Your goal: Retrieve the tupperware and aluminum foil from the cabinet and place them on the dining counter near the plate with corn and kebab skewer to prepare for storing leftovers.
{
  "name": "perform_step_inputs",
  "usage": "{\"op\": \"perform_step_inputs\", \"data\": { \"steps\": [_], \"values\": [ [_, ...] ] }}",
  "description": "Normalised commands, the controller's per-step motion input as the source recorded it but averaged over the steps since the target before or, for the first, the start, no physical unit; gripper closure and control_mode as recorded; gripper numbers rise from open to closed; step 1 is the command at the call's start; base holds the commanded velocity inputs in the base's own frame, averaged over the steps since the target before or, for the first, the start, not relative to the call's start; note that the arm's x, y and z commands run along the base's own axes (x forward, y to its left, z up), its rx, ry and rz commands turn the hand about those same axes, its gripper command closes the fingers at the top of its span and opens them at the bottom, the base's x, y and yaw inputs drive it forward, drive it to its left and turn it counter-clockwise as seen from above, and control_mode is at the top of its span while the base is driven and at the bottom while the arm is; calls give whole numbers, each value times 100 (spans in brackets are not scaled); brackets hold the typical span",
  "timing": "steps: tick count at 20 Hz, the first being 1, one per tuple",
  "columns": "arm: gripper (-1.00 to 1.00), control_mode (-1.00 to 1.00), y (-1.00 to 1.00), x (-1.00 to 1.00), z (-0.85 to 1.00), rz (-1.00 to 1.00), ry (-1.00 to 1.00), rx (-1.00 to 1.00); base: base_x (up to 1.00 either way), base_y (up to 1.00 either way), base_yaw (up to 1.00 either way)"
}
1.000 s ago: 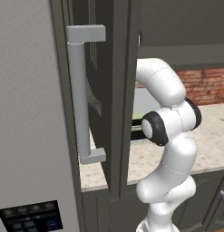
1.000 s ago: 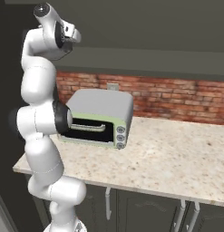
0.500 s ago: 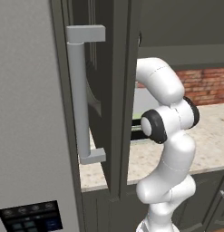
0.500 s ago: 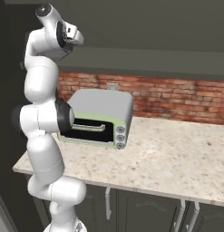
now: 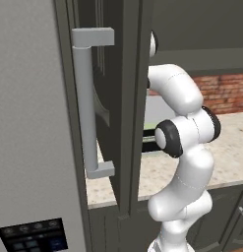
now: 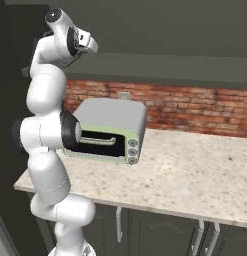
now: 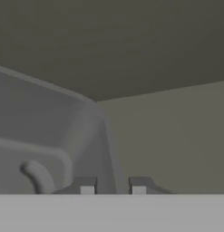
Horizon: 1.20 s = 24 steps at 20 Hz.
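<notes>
In the hand view the tupperware (image 7: 50, 131), a dark grey tub with a rim, sits close in front of me inside the cabinet (image 7: 131, 41). Its near wall runs down between my two fingertips (image 7: 87, 186). My gripper (image 7: 113, 186) has its jaws drawn in on that wall. In the right base view the arm reaches high, and the hand (image 6: 85, 42) is up at the dark grey-green cabinet (image 6: 170, 30). The aluminum foil, the dining counter and the plate are out of view.
A pale green toaster oven (image 6: 107, 130) stands on the speckled counter (image 6: 190, 175) under the cabinet, backed by a brick wall (image 6: 195, 107). In the left base view a grey fridge (image 5: 29, 123) with a bar handle (image 5: 86, 103) and a dark panel (image 5: 130, 98) stand close on the left.
The jaws have closed in from wide open. The arm and both base views have hardly shifted.
</notes>
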Motion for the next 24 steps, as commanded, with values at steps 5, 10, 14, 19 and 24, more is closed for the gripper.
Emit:
{"op": "perform_step_inputs", "data": {
  "steps": [5, 10, 14, 19, 24],
  "values": [
    [100, -100, 0, -10, 0, -8, -8, 0, 0, 0, 0],
    [100, -100, -27, -28, 0, -11, -16, 0, 0, 0, 0],
    [100, -100, -59, -71, 0, -8, -13, 0, 0, 0, 0],
    [100, -100, -77, -100, 6, 0, -5, 0, 0, 0, 0],
    [100, -100, -57, -100, 20, 0, -3, 0, 0, 0, 0]
  ]
}}
